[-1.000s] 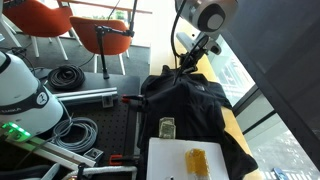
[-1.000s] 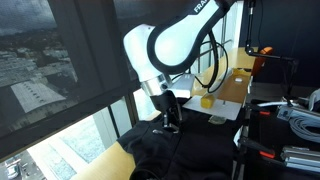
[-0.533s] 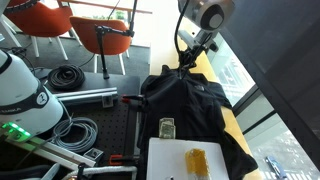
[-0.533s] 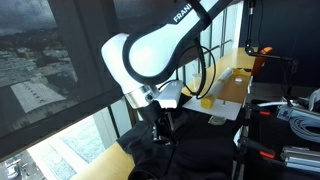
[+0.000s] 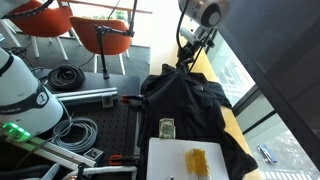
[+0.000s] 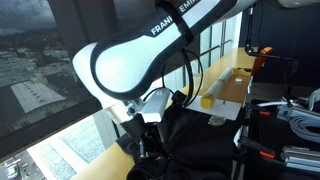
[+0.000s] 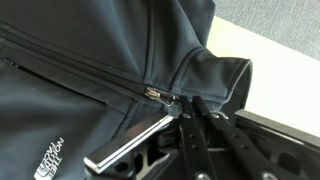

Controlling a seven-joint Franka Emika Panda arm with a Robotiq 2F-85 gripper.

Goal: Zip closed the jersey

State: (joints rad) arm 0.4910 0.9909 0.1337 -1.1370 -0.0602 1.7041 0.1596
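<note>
The black jersey (image 5: 190, 105) lies spread over the table, also shown in an exterior view (image 6: 205, 150). In the wrist view it (image 7: 90, 60) fills the left and middle of the picture. Its zip line runs from the upper left to the silver zip pull (image 7: 156, 95) just below the collar (image 7: 215, 70). My gripper (image 7: 192, 102) has its two dark fingers pressed together at the end of the pull's tab. In both exterior views the gripper (image 5: 183, 63) (image 6: 148, 152) is down on the jersey's collar end, by the window side.
A white board (image 5: 165, 160) with a yellow piece (image 5: 196, 159) and a folded banknote (image 5: 167, 127) lies at the jersey's near end. Coiled black cables (image 5: 68, 75) and orange chairs (image 5: 60, 25) stand beyond.
The arm has carried the gripper along the zip line toward the collar end of the jersey. The jersey body stays in place.
</note>
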